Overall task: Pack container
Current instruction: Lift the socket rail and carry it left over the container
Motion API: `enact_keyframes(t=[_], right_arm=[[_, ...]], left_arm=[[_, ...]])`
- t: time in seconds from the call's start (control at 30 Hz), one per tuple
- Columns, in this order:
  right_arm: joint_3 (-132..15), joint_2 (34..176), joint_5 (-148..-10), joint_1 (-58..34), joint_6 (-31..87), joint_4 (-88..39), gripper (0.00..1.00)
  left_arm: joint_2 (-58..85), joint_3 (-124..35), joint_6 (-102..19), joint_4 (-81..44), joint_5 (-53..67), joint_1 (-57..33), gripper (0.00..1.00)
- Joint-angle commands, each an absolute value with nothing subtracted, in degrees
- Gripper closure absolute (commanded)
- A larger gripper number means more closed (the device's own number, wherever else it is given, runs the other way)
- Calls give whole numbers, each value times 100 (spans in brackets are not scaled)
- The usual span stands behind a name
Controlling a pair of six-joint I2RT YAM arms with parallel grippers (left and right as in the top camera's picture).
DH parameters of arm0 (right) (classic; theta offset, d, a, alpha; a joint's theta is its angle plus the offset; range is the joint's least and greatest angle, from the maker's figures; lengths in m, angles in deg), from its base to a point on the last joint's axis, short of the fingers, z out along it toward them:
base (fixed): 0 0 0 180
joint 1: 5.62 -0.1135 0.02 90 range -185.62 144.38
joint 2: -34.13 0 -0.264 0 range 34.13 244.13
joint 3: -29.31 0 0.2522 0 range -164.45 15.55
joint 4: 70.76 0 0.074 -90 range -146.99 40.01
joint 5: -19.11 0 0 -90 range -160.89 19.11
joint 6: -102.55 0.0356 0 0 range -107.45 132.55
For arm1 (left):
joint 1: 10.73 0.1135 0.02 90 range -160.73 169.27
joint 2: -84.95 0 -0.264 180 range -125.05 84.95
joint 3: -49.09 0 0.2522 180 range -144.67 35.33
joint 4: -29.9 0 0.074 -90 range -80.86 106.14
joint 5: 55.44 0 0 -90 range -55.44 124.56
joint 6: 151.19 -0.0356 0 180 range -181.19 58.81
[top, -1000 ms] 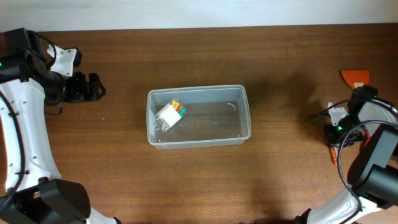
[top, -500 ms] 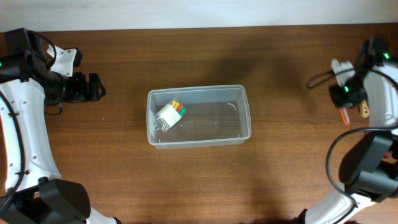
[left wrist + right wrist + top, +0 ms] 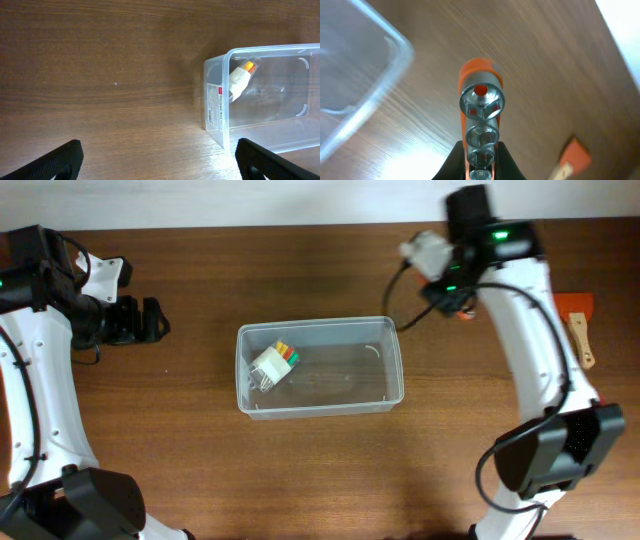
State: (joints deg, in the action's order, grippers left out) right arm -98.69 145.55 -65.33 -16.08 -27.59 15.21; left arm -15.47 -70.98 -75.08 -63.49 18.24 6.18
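Note:
The clear plastic container (image 3: 320, 367) stands mid-table and holds a white bit holder with coloured tips (image 3: 274, 364); it also shows in the left wrist view (image 3: 265, 107). My right gripper (image 3: 455, 298) is shut on an orange rail of silver sockets (image 3: 480, 127) and holds it in the air just beyond the container's far right corner (image 3: 365, 75). My left gripper (image 3: 150, 320) is open and empty over bare wood, well left of the container; its fingertips flank the wood in the left wrist view (image 3: 155, 160).
An orange-bladed scraper with a wooden handle (image 3: 577, 320) lies at the right edge of the table, also in the right wrist view (image 3: 572, 155). The table's far edge runs along the top.
My right arm has swung from the table's right edge up and leftward, carrying the socket rail to just beyond the container's right end. The left arm has not moved.

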Motion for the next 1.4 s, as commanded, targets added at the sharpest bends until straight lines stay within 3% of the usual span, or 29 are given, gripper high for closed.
enact_keyframes(t=[0.0, 0.5, 0.57, 0.6, 0.7, 1.37], right_arm=[[-10002, 14509, -6526, -2128, -3126, 1543, 96], [-9971, 14516, -7204, -3387, -3222, 1641, 95], [-9928, 14520, -7274, -3427, -3222, 1632, 95], [-9873, 14522, -7420, -3427, -3222, 1632, 87], [-9762, 14577, -7540, -3409, -3225, 1628, 85], [-9333, 15628, -7691, -3411, -3222, 1213, 86]], left_arm=[[-1577, -7220, -7454, -6336, 1739, 644, 1], [-1577, -7220, -7454, -6338, 1739, 644, 1], [-1577, -7220, -7454, -6336, 1739, 644, 1], [-1577, -7220, -7454, -6336, 1739, 644, 1], [-1577, -7220, -7454, -6336, 1739, 642, 1], [-1577, -7220, -7454, -6336, 1739, 644, 1]])
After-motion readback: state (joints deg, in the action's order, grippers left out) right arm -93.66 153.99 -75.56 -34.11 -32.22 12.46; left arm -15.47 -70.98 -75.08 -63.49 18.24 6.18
